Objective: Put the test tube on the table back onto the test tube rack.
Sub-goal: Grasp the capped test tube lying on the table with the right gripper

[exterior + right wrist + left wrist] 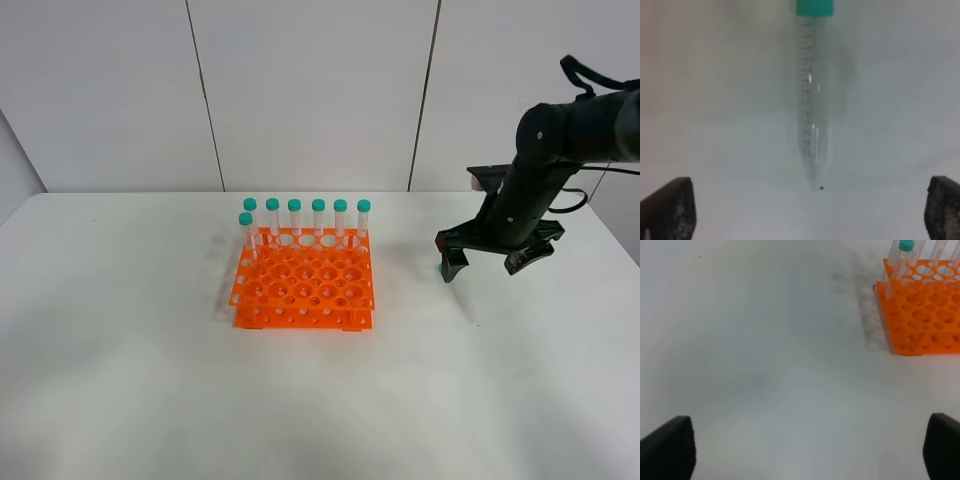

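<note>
The test tube (812,100) lies flat on the table (120,380), to the right of the test tube rack (303,280) and apart from it, with bare white surface between them. The right fingers (452,262) hang above it, spread wide and holding nothing, with free room on each side of the tube. The left fingers (667,450) are also wide apart and empty, over bare table away from the rack's corner. Six capped tubes (318,215) stand along the rack's back edge, with a seventh just in front of them at the left end.
</note>
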Controlling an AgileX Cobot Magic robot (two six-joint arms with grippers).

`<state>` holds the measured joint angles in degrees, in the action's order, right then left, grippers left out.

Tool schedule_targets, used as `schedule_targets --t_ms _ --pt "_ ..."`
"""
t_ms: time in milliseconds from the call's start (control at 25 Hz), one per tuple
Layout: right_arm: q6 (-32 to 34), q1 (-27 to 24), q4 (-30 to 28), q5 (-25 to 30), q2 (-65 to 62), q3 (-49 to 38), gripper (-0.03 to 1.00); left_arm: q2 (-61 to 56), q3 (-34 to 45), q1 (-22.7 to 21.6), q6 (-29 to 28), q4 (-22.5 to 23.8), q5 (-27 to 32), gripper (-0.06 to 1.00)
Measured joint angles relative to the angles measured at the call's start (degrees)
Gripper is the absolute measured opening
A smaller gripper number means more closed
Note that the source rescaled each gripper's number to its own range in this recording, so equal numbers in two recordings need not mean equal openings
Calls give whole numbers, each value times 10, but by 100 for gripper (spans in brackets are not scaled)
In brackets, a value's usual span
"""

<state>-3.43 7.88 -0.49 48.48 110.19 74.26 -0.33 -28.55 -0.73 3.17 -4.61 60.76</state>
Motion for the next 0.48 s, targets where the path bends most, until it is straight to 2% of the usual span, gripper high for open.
schedule_targets --t_ms 480 --pt "0 -5 -3 -50 86 0 99 0 0 0 0 0 0 100"
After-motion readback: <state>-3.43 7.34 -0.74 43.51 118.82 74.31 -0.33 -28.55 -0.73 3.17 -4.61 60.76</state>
